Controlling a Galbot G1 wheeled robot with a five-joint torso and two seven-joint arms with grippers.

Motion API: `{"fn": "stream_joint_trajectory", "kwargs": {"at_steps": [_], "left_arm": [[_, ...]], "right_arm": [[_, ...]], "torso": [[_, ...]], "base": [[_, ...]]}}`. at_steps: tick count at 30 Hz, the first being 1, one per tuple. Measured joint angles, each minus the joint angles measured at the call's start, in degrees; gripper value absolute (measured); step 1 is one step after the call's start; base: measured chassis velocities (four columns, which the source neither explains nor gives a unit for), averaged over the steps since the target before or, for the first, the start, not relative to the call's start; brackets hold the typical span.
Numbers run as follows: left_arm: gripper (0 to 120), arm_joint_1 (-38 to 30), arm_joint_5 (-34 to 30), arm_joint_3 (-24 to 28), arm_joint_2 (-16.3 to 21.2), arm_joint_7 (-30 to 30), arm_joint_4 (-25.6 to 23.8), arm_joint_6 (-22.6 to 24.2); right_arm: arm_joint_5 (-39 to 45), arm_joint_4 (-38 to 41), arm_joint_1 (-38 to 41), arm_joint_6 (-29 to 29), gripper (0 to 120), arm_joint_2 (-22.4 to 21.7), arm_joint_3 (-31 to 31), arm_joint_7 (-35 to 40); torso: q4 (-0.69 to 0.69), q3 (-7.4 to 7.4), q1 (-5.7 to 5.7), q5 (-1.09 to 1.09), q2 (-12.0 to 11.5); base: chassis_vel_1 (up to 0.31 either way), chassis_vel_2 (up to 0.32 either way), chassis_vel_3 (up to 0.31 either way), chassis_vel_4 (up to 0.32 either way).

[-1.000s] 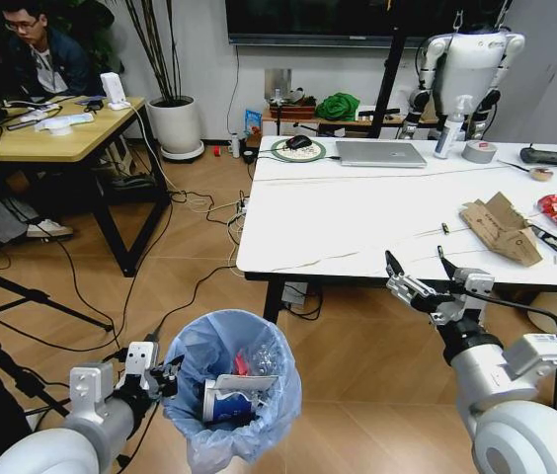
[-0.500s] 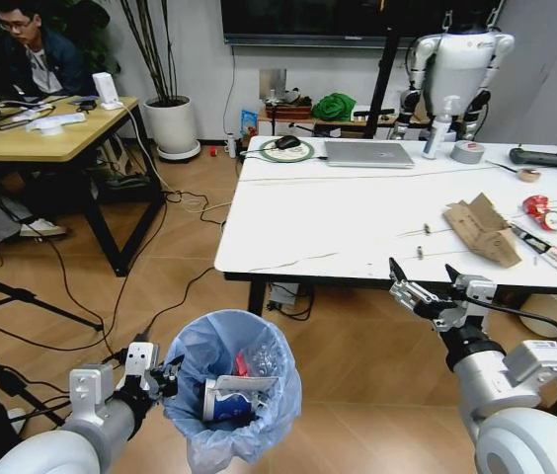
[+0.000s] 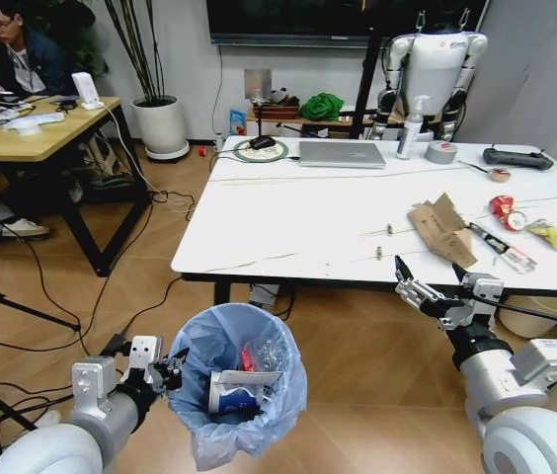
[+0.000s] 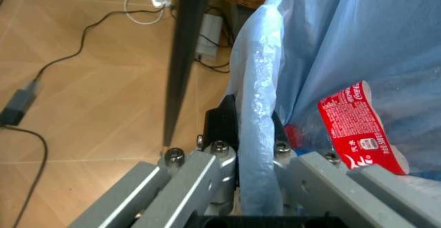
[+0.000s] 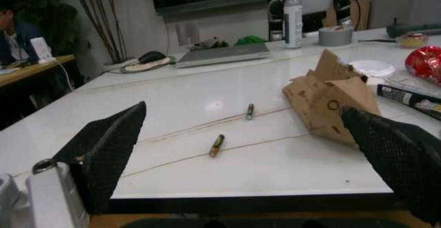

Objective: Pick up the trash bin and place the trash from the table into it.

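The trash bin (image 3: 278, 348), lined with a light-blue bag, hangs low at my left. My left gripper (image 3: 167, 373) is shut on its rim, and the left wrist view shows the bag's edge (image 4: 257, 135) pinched between the jaws. Inside lie a red-labelled bottle (image 4: 358, 130) and a blue-and-white cup (image 3: 233, 392). My right gripper (image 3: 429, 288) stands open just before the table's (image 3: 288, 212) near edge, nothing in it. Ahead of it on the table lie torn brown cardboard (image 5: 331, 98), red wrappers (image 3: 502, 206) and two small batteries (image 5: 217, 145).
A laptop (image 3: 343, 153), spray bottle (image 3: 415, 126) and tape roll (image 3: 441, 151) sit along the table's far side. A white humanoid robot (image 3: 435, 61) stands behind. A wood desk (image 3: 32, 138) is at the left, cables trail over the floor (image 3: 101, 296), and a cream bucket (image 3: 527, 317) stands under the table.
The whole head view has slid left and the table has come nearer, so the camera moved. Both grippers keep their poses; the bin stays held.
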Motion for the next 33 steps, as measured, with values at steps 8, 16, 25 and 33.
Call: {"fn": "stream_joint_trajectory", "kwargs": {"at_steps": [8, 16, 25, 33], "left_arm": [[0, 0.0, -0.1, 0.0, 0.0, 0.1, 0.0, 0.0], [0, 0.4, -0.1, 0.1, 0.2, 0.2, 0.0, 0.0], [0, 2.0, 0.7, 0.9, 0.2, 1.0, 0.0, 0.0], [0, 4.6, 1.7, 0.5, 0.2, 1.5, 0.0, 0.0]], "right_arm": [[0.4, 0.0, 0.0, 0.2, 100, -0.9, 0.1, 0.1], [4.1, 0.0, 1.8, 0.6, 100, -2.6, -0.5, 1.9], [16.4, -3.4, 11.5, -4.1, 100, -11.2, -5.3, 10.7], [30.1, -13.4, 29.1, -6.0, 100, -25.0, -9.0, 14.4]], "torso": [[0.0, 0.0, 0.0, 0.01, 0.0], [-0.02, 0.0, 0.0, 0.03, 0.0], [-0.01, 0.0, 0.0, 0.02, 0.0], [0.0, 0.01, 0.01, 0.02, 0.0]], "base": [[-0.126, -0.118, 0.125, 0.11], [0.011, 0.008, -0.004, -0.005], [0.003, 0.006, -0.003, -0.001], [0.0, 0.0, 0.0, 0.0]]}}
